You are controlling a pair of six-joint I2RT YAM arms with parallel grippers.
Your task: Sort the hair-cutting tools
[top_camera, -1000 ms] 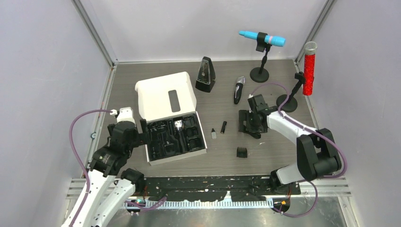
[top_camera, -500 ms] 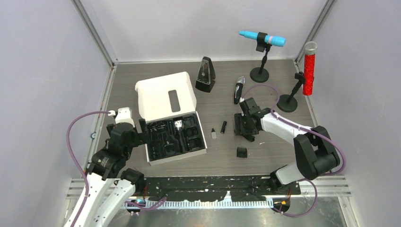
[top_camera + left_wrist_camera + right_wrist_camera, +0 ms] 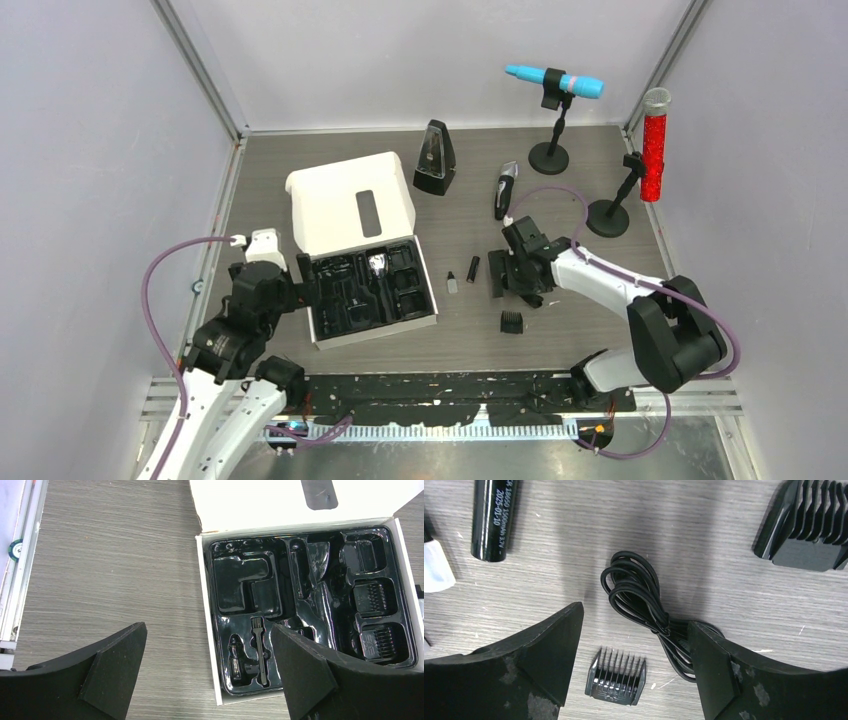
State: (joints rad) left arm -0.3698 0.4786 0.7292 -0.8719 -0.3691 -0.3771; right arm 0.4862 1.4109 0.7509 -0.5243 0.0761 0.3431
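Note:
The black-and-silver clipper (image 3: 505, 188) lies behind my right gripper (image 3: 508, 275). That gripper hangs open, low over the table, holding nothing. Between its fingers (image 3: 549, 655) lies a small black comb guard (image 3: 615, 682), touching neither. The coiled black cable (image 3: 641, 600) runs under the right finger. A short black cylinder (image 3: 494, 517) (image 3: 473, 267) and a tiny bottle (image 3: 434, 565) (image 3: 452, 283) lie to the left. A larger comb guard (image 3: 809, 527) lies apart. My left gripper (image 3: 207, 647) stands open at the left edge of the box, toward its back half.
The white box lid (image 3: 350, 205) stands open behind the tray (image 3: 345, 300), which holds a brush (image 3: 258, 650) and two comb guards (image 3: 375, 597). The small comb guard (image 3: 512, 322) lies near the front. A black metronome (image 3: 435, 158), blue microphone (image 3: 553, 82) and red microphone (image 3: 655, 150) stand at the back.
My right gripper has moved left and nearer, toward the cylinder, narrowing and then widening again. The left arm has barely shifted.

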